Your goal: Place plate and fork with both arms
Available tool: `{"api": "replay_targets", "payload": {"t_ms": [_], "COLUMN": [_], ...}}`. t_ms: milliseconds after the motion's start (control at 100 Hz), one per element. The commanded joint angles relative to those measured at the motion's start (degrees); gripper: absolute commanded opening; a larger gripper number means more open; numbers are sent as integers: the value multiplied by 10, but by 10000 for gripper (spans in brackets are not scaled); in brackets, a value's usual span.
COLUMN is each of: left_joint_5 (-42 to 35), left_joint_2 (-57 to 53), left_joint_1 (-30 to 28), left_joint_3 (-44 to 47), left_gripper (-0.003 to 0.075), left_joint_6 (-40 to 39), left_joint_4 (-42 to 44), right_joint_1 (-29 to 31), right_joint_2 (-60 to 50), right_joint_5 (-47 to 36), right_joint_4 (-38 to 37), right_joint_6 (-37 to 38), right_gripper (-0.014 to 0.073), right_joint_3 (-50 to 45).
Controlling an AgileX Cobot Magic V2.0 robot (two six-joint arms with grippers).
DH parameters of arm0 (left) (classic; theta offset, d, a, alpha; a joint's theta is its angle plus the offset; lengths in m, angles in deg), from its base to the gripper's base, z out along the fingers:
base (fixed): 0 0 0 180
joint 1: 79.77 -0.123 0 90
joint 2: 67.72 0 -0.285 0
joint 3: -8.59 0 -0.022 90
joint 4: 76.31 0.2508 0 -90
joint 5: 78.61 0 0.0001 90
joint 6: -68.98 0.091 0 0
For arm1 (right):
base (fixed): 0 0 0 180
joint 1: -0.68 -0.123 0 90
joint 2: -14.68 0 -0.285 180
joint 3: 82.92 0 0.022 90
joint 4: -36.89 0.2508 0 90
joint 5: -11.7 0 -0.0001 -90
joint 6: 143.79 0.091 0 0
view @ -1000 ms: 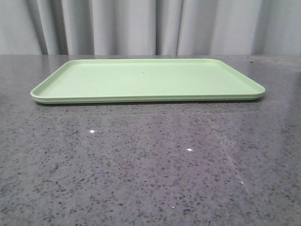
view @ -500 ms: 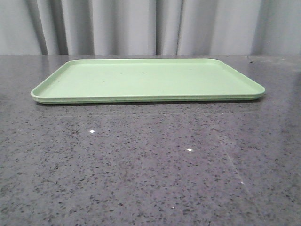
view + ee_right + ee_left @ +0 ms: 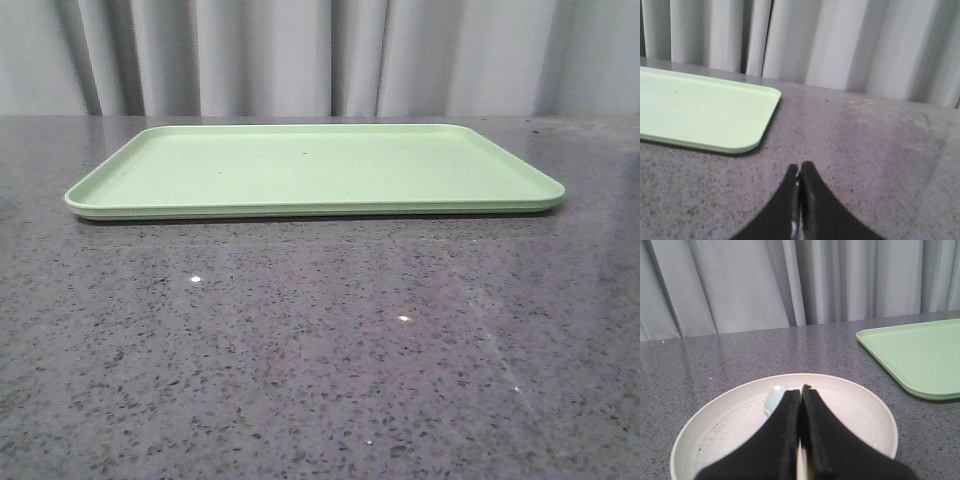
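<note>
The cream-white plate lies on the dark table in the left wrist view, beside the tray's corner. My left gripper is shut, its dark jaws pressed together above the plate's middle. A tiny yellow sliver shows at one fingertip; it may be the fork, most of which is hidden under the jaws. My right gripper is shut and empty above bare table beside the tray's other end. Neither gripper, plate nor fork shows in the front view.
A flat light green tray lies at the back middle of the speckled grey table; it also shows in the left wrist view and right wrist view. A light blue patch shows in the plate. Grey curtains hang behind.
</note>
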Motion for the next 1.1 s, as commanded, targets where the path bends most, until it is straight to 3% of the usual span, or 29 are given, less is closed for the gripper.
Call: {"api": "replay_targets", "payload": {"t_ms": [0, 560, 750, 1090], "left_joint_5": [-6, 359, 437, 452], "left_joint_2": [-6, 226, 276, 279], "left_joint_1": [5, 5, 5, 5], "left_joint_3": [-55, -387, -431, -431], "left_gripper": [-20, -20, -20, -20], "left_joint_6": [-5, -12, -12, -12], "left_joint_4": [-16, -61, -65, -65], "right_joint_1": [4, 4, 4, 4], "right_joint_2": [-11, 195, 248, 257], "right_joint_5": [-14, 345, 370, 365], "right_joint_4": [3, 24, 33, 35], "right_joint_6": [-5, -5, -5, -5], "right_gripper": [-120, -120, -120, -120], "right_joint_3": [58, 358, 411, 411]}}
